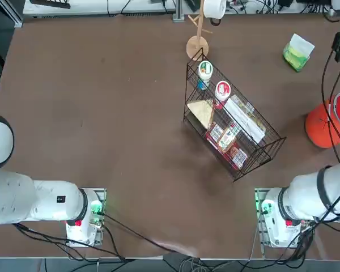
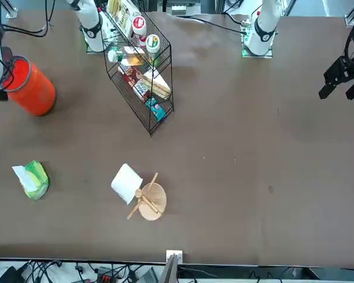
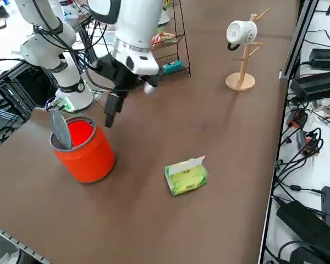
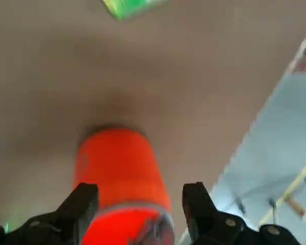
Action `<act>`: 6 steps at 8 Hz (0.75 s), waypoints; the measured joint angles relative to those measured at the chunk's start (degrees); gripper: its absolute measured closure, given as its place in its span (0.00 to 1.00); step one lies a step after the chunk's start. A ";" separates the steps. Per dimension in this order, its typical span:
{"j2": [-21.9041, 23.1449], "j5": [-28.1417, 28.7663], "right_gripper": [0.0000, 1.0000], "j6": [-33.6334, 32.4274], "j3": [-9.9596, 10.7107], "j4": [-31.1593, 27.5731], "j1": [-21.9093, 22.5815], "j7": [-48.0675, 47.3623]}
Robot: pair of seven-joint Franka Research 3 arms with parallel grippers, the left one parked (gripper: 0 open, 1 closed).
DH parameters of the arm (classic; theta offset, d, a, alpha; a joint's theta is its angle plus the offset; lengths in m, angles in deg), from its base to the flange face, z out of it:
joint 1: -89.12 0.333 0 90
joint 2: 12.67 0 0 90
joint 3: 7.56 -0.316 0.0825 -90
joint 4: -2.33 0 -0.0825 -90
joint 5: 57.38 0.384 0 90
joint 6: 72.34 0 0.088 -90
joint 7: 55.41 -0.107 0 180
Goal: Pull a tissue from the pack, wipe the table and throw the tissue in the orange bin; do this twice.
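The orange bin (image 3: 88,151) stands on the brown table (image 1: 102,113) near its right edge, also seen from above (image 1: 323,124) and from across the table (image 2: 29,88). A grey lid flap sticks up inside it against the rim. My right gripper (image 3: 110,113) hangs just above the bin on the basket side, pointing down. In the wrist view the right gripper (image 4: 140,204) is open, with nothing between its fingers and the bin (image 4: 122,168) below. The green pack (image 3: 186,176) lies further out on the table (image 1: 297,54), a white sheet poking from its top.
A black wire basket (image 1: 229,124) with cups and boxes stands mid-table beside the working arm. A wooden mug tree (image 3: 242,55) with a white mug stands at the far edge. Cables and devices lie beyond the table's edge (image 3: 275,165).
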 joint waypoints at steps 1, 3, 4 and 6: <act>-2.60 2.03 0.01 4.76 -0.08 1.01 0.03 3.30; -7.67 3.06 0.01 12.11 -0.13 3.80 0.06 11.07; -10.25 3.18 0.01 15.16 -0.38 5.57 0.07 14.05; -14.89 3.20 0.03 21.82 -1.34 7.59 0.13 17.35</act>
